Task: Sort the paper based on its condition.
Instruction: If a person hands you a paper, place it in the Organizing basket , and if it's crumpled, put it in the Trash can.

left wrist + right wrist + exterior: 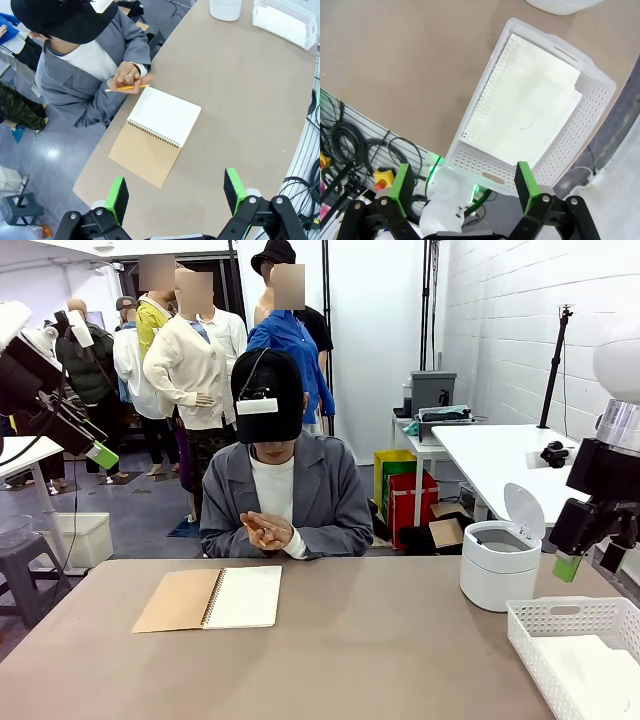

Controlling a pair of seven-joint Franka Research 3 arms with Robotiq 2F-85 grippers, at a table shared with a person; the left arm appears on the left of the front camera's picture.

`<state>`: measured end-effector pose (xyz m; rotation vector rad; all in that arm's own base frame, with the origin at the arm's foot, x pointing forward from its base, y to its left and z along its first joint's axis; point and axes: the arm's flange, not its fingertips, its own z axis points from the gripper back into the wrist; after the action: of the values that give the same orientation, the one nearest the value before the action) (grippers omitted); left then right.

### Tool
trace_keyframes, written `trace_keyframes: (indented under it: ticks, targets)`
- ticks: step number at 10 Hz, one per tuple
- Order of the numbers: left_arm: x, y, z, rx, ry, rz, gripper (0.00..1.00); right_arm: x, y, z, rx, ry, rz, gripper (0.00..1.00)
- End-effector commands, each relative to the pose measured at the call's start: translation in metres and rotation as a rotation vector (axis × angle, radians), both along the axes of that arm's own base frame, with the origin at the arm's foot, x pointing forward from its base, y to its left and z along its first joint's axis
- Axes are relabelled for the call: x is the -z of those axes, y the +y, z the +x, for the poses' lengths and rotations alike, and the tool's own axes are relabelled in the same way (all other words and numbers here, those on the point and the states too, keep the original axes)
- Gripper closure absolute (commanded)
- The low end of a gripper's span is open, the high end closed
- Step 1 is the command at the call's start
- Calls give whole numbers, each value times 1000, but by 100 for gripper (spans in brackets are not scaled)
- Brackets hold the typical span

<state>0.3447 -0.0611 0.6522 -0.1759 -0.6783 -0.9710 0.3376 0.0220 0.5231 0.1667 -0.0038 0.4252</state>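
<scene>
Two pincers hang released and empty. The right gripper (464, 182) hovers over a white perforated plastic basket (482, 107) where smooth white paper sheets (530, 100) lie flat, seemingly the place for good pages. At its 11 o'clock in the front view, a round white plastic bin (498, 565) stands lid-up, likely for crumpled wads. The left gripper (176, 192) hangs high above an open brown-covered spiral notebook (162, 120); the person's hands (127, 77) rest at its 1 o'clock.

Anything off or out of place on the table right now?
Nothing stands out. The notebook lies open and flat, the sheets lie flat in the basket, and the bin stands upright with its lid up.
</scene>
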Motion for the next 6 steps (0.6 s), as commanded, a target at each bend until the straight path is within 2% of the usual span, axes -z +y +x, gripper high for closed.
trace_keyframes:
  ticks: [1,2,4,5,6]
  targets:
    - [0,1,0,0,2,-2,0,-2,10,-6,-34,65,59,0]
    - [0,1,0,0,2,-2,0,-3,26,-4,-61,110,128,0]
    - [0,1,0,0,2,-2,0,-7,61,8,-80,126,242,0]
    - [0,1,0,0,2,-2,0,-6,75,14,-88,113,278,0]
    - [0,1,0,0,2,-2,0,-5,94,14,-111,53,303,0]
